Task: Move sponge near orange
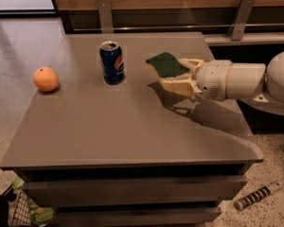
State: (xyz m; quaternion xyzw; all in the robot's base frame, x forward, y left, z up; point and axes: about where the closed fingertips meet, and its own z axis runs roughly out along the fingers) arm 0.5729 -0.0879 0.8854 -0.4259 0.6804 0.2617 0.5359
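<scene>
the gripper [176,75] is hovering over the tabletop [109,126], right of the soda can [112,63], its fingers [180,85] clamping the sponge [166,64] green side up. the orange [46,79] is sitting well apart to the left, beyond the can, so the carry is likely needing a long leftward sweep.
</scene>
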